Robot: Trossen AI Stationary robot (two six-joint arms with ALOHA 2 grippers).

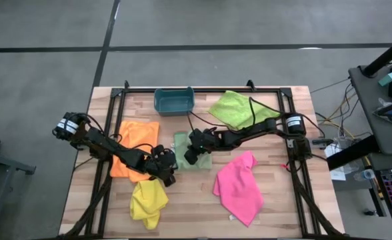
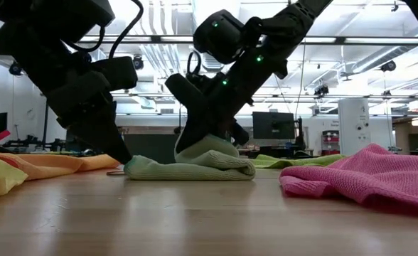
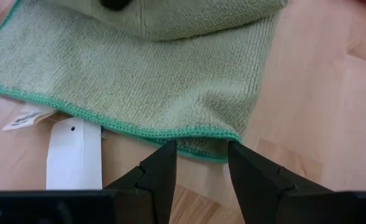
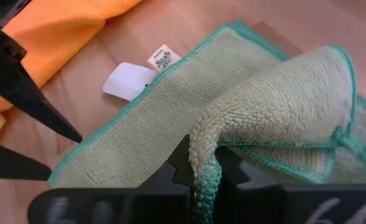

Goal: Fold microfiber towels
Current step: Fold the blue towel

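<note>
Five microfiber towels lie on the wooden table point(image 1: 289, 207), one of each colour, plus one teal bin point(image 1: 174, 101) and two arms. Nearest the front edge, the yellow towel point(image 1: 148, 201) sits crumpled at the left and the pink towel point(image 1: 240, 187) lies spread at the right; bare wood runs between them and all along the front, so the widest open room is there and at the right front corner.

Farther in, at the middle of the table, the pale mint green towel point(image 1: 183, 142) lies flat, its darker green stitched hem running straight, with two white tags point(image 4: 128, 80) sticking out past the edge on the left arm's side. The left gripper point(image 3: 198, 167) hovers at that towel's near left corner, its fingers apart with the hem just ahead of their tips and nothing between them. The right gripper point(image 4: 203, 169) is clamped tight on a fold of the same towel, lifting that part up and over the flat layer, as the low view shows.

The orange towel point(image 1: 135, 139) lies left of the mint one, under the left arm, close to the yellow. At the far edge, the bin stands in the middle and the lime green towel point(image 1: 233, 108) lies just right of it, partly beneath the right arm; little free wood remains there
</note>
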